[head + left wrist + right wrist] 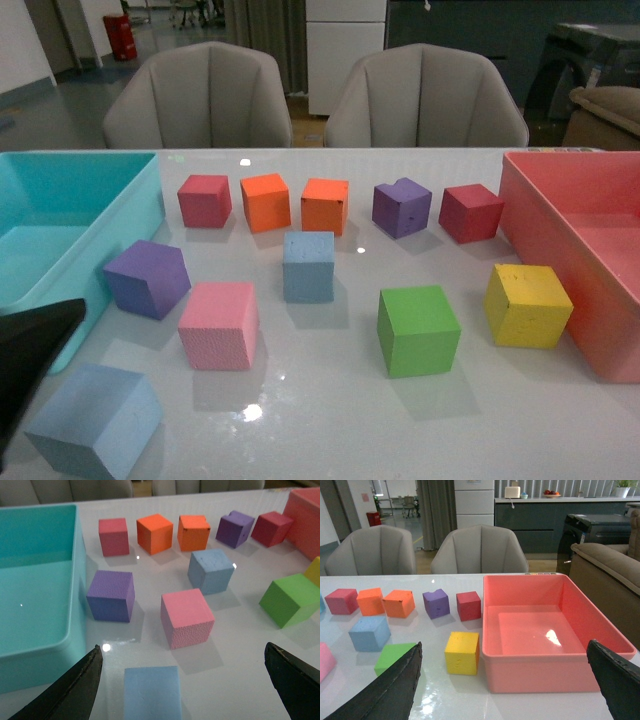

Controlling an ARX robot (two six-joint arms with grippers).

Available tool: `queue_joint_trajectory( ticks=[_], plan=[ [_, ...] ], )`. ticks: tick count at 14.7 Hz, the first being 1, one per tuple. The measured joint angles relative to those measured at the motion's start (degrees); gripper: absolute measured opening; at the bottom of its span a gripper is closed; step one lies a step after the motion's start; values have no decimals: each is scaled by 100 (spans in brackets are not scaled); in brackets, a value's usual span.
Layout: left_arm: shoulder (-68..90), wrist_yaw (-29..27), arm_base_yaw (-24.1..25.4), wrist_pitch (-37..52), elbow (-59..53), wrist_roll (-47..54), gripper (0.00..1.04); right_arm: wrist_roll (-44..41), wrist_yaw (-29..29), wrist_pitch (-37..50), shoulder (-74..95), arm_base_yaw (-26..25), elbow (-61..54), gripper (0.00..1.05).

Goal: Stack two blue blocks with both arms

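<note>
A turquoise bin (60, 230) fills the upper left of the front view, on the white table (330, 420). Below it, a black part of the left gripper (182, 650) juts in from the left edge. The left wrist view shows its jaws spread wide and holding nothing. The near blue block (95, 420) sits in the bottom left corner of the front view, just beside that black part. In the wrist view it lies between the spread fingers (75, 690), apart from both.

To the right are a purple cube (147, 278) near the bin and a pink cube (219, 325) beside it. The far blue block (308, 266) stands alone at the centre, well apart from the near one.

Behind it runs a row of cubes: red (204, 200), two orange (265, 202), purple and dark red. A green cube (418, 330) and a yellow cube (527, 305) follow at centre right, the yellow one near the red bin (560, 240) at the right edge.

The right gripper (503, 644) shows only in its wrist view, jaws wide apart and empty.
</note>
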Motion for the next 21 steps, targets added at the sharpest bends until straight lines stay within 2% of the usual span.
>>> queue_joint_trajectory(
  ticks=[4, 8, 11, 19, 20, 21],
  plan=[
    [780, -138, -92, 420, 81, -11, 98, 0, -2, 2, 0, 0, 0, 98],
    [2691, -345, -247, 1252, 299, -22, 98, 2, 0, 2, 0, 0, 0, 98],
    [3722, -455, -74, 1733, 535, -31, 98, 0, 0, 2, 0, 0, 0, 98],
    [5047, -634, -79, 2144, 817, 13, 98, 0, 0, 0, 0, 0, 0, 98],
    [5064, -656, -101, 2166, 817, 15, 92, 2, 0, 0, 0, 0, 0, 98],
    [5036, -691, -140, 2184, 811, 15, 80, 0, 0, 0, 0, 0, 0, 98]
  ],
)
